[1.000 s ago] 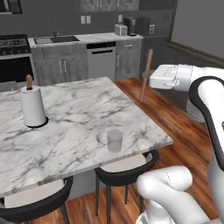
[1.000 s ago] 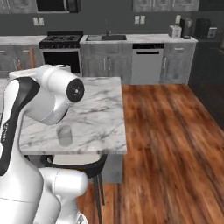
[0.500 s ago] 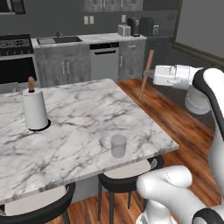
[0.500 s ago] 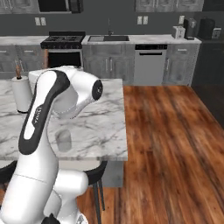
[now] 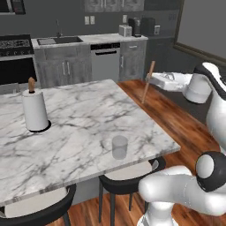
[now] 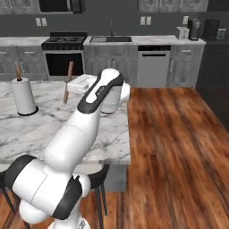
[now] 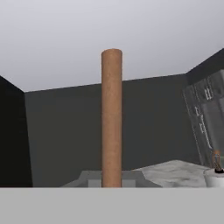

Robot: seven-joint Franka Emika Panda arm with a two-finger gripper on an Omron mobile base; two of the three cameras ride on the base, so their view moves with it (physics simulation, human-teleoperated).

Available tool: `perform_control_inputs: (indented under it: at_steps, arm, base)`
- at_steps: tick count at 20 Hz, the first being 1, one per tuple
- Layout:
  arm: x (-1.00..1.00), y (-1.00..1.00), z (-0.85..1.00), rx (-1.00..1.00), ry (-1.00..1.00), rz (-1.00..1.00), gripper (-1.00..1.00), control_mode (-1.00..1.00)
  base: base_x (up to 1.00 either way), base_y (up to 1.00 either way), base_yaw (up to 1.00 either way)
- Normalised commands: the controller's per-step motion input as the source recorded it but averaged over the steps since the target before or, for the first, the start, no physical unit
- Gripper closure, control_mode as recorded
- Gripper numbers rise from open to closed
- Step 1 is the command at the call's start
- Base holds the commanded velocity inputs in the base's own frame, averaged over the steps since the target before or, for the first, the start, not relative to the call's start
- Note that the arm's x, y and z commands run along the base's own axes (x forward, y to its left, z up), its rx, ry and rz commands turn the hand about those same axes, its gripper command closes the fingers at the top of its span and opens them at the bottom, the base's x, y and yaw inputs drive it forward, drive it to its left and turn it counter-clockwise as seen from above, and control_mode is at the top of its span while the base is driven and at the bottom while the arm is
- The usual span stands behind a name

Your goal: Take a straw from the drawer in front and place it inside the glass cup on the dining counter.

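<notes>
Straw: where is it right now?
Held in the shut gripper: the straw hangs tilted off the dining counter's far right corner in the left base view, away from the glass cup.

We see soft, even, dim rendered light; the white robot arm looks brightest, faint shadows beneath, everything slightly blurred.

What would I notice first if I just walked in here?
Probably the big white robot arm holding a brownish straw in its gripper, up in the air beside the marble counter. On that counter, a small glass cup sits near the front edge, and a white paper-towel roll stands farther left.
</notes>
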Motion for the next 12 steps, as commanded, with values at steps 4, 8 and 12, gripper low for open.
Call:
perform_control_inputs:
  at_steps: [4,8,12]
  arm:
    - [0.49,0.0,-0.51,0.0,0.0,0.36,1.0,-1.0]
    - [0.42,0.0,-0.39,0.0,0.0,0.35,1.0,-1.0]
    - [0.13,0.0,-0.34,0.0,0.0,0.35,1.0,-1.0]
  base:
    - [0.0,0.0,0.0]
    - [0.0,0.0,0.0]
    - [0.0,0.0,0.0]
